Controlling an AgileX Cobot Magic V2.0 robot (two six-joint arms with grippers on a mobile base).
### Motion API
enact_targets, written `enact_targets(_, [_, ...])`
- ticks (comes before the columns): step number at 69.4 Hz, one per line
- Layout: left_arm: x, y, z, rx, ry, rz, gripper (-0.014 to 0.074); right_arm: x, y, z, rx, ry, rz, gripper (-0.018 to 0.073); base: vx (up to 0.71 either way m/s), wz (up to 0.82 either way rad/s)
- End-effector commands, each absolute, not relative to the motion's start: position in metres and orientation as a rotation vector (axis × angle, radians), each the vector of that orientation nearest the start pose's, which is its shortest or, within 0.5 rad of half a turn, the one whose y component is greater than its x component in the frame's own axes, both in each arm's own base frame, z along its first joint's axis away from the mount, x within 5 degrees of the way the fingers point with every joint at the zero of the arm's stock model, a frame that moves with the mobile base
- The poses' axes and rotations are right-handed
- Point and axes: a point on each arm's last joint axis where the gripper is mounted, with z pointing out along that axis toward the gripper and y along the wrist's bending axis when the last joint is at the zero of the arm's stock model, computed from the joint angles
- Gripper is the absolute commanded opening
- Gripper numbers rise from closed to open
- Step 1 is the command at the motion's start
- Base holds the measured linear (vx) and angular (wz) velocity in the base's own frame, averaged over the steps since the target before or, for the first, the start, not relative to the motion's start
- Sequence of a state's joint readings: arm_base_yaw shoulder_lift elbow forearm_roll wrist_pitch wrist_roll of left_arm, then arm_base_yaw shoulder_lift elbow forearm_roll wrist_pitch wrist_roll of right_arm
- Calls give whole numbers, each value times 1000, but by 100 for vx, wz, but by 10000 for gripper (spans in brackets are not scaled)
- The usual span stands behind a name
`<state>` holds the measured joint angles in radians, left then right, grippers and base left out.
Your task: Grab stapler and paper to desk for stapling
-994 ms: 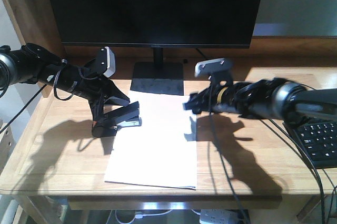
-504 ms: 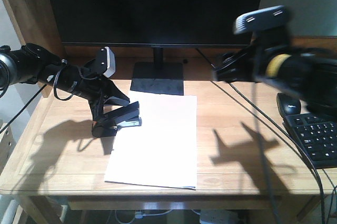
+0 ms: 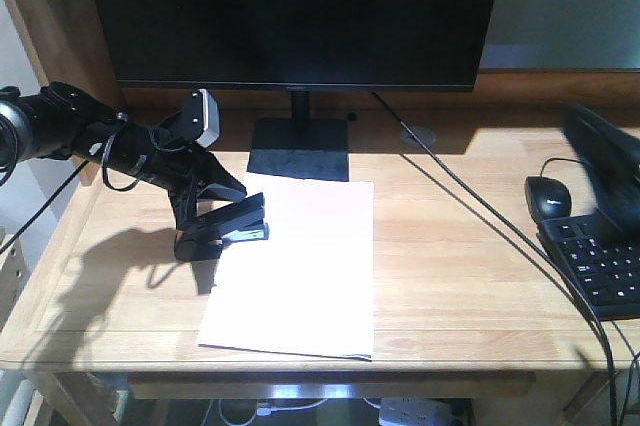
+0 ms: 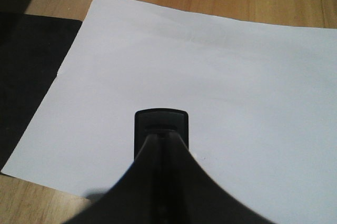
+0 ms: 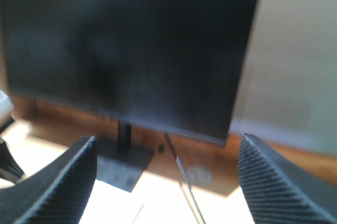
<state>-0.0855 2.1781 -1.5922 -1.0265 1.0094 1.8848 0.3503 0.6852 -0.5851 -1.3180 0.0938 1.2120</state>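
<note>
Stapler (image 3: pixel 243 224) sat tilted, its nose over the left edge of the paper (image 3: pixel 300 281). The paper lay flat on the table (image 3: pixel 450 276), in front of the monitor (image 3: pixel 300 6) stand. Left jaws were clamped on the stapler's rear end. Whether the nose touched the sheet could not be told. Right jaws stood wide apart, gripping nothing, fingers (image 5: pixel 58 187) facing the monitor. Right arm (image 3: pixel 610 161) was at the table's right edge, near the mouse (image 3: pixel 548 196) and keyboard (image 3: pixel 605 271).
</note>
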Motion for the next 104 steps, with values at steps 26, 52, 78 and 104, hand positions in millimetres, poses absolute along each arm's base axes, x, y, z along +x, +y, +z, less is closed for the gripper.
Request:
enact_targets(26, [439,-108,211,1473,1707,-624,-6,67,16,277,-253,1463,155,536,0,0])
enact_targets(52, [439,-108,211,1473,1707,-624,-6,64,15,265,-256,1466,152,536,0,0])
enact_targets(78, [439,-108,211,1473,1707,-624,-6,64,15,265,-256,1466,152,536,0,0])
enact_targets(104, [439,-108,211,1473,1707,-624,-6,64,15,265,-256,1466,152,536,0,0])
